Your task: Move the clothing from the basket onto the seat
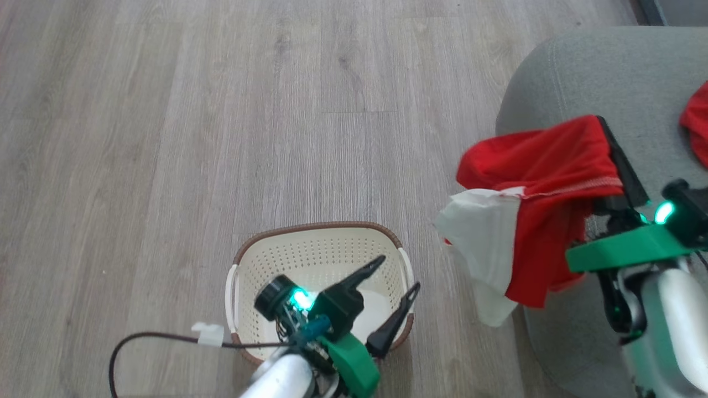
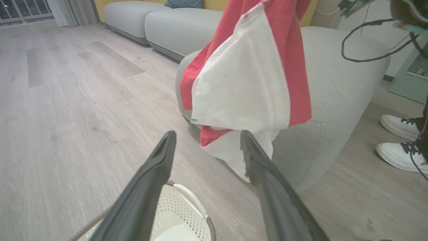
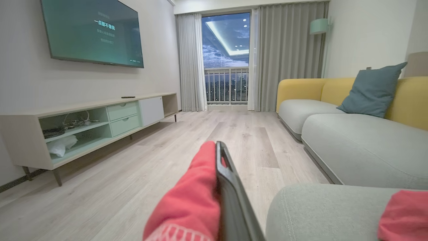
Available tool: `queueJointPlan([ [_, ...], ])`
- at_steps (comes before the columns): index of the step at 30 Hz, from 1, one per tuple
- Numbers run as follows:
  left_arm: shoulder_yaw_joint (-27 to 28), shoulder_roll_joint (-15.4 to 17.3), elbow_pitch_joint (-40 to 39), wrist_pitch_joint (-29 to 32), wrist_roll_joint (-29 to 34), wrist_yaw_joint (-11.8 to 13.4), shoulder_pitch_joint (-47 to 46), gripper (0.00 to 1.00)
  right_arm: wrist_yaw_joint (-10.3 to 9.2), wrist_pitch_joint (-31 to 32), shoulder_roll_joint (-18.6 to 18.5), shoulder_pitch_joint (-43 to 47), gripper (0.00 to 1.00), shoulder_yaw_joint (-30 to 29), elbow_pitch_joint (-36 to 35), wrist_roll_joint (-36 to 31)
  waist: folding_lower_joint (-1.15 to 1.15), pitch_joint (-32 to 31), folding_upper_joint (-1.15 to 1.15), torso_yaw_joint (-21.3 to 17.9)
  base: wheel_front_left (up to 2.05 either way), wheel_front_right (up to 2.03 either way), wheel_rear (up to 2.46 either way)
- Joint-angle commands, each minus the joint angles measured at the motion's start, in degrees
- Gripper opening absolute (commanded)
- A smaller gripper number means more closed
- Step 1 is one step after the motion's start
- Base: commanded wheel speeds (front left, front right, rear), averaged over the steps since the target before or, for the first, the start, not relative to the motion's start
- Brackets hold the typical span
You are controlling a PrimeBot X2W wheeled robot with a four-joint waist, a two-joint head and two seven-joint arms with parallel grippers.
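My right gripper point(image 1: 604, 126) is shut on red and white clothing point(image 1: 531, 221), which hangs in the air over the near edge of the grey-green seat point(image 1: 608, 72). In the right wrist view the red cloth point(image 3: 190, 201) drapes beside the shut gripper point(image 3: 219, 144). A second red garment point(image 1: 698, 119) lies on the seat. My left gripper point(image 1: 399, 273) stands open and holds nothing above the cream basket point(image 1: 318, 243), whose perforated walls and pale floor show. In the left wrist view the open gripper point(image 2: 207, 135) points at the hanging clothing point(image 2: 244, 77).
Wooden floor point(image 1: 221, 110) surrounds the basket. A person's white shoes point(image 2: 399, 140) stand beyond the seat. A yellow and grey sofa point(image 3: 351, 134) lines the right of the room, and a low TV cabinet point(image 3: 100, 124) the left. A dark cable point(image 1: 144, 342) trails from my left arm.
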Motion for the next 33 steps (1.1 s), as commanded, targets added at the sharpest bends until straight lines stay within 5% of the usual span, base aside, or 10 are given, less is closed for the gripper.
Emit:
queueJointPlan([
  [1, 1.4, 0.2, -1.7, -0.3, 0.0, -0.3, -0.5, 1.00, -0.01, 0.0, -0.8, 0.0, 0.00, -0.1, -2.0, -0.5, 0.00, 0.0, 0.00, 0.0, 0.00, 0.00, 0.00],
  [22, 1.9, 0.2, -2.6, -0.3, 0.6, -0.3, 1.6, 1.00, -0.01, 0.0, 0.5, 2.5, 0.00, -4.8, -0.2, -0.8, 0.00, 0.6, 0.00, -3.2, 0.00, 0.00, 0.00],
  [33, 2.5, 0.2, -4.2, -0.3, 1.4, 1.0, 0.2, 1.00, -0.01, 0.0, 0.6, 1.1, 0.00, -5.8, -2.0, 0.5, 0.00, 2.7, 0.00, -12.0, 0.00, 0.00, 0.00],
])
